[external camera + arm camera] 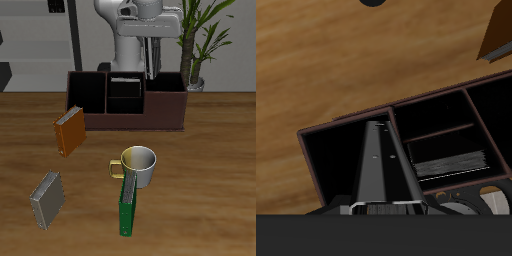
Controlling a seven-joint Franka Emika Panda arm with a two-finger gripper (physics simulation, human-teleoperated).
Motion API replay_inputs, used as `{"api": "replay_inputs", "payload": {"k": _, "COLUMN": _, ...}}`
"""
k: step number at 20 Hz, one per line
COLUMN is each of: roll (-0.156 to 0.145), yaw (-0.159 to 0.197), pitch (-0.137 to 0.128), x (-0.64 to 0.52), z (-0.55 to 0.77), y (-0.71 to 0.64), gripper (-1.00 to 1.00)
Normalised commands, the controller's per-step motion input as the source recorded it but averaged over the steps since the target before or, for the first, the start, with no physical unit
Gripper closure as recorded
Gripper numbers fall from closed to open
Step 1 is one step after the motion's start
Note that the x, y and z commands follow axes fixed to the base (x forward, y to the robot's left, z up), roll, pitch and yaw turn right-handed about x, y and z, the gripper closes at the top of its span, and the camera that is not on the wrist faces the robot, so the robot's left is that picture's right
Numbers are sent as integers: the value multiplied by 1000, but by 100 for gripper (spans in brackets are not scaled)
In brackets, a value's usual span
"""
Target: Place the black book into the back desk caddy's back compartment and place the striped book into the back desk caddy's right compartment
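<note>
gripper (386, 205) clamps striped book (383, 165) by one end | hangs over back desk caddy (165, 112) | book thin, stiff, light, probably slick; hold near end

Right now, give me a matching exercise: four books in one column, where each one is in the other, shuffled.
Things:
1. black book
2. striped book
3. green book
4. orange-brown book

Places:
A. inside a middle cell of the caddy
B. on the table, just in front of the caddy
C. held in the gripper, over the caddy
D. standing on edge beside the mug

Pairs: 1-A, 2-C, 3-D, 4-B
</note>
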Motion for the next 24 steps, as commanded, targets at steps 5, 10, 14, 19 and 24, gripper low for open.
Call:
{"api": "replay_inputs", "payload": {"k": 5, "roll": 57, "yaw": -13, "pitch": 62, "x": -80, "z": -69, "y": 139, "gripper": 100}}
{"api": "replay_inputs", "payload": {"k": 10, "roll": 9, "yaw": 2, "pitch": 12, "x": -3, "z": -41, "y": 21, "gripper": 100}}
{"api": "replay_inputs", "payload": {"k": 14, "roll": 19, "yaw": 13, "pitch": 46, "x": 49, "z": -201, "y": 57, "gripper": 100}}
{"api": "replay_inputs", "payload": {"k": 19, "roll": 18, "yaw": -8, "pitch": 48, "x": 17, "z": -139, "y": 5, "gripper": 100}}
{"api": "replay_inputs", "payload": {"k": 24, "roll": 4, "yaw": 7, "pitch": 21, "x": -30, "z": -107, "y": 20, "gripper": 100}}
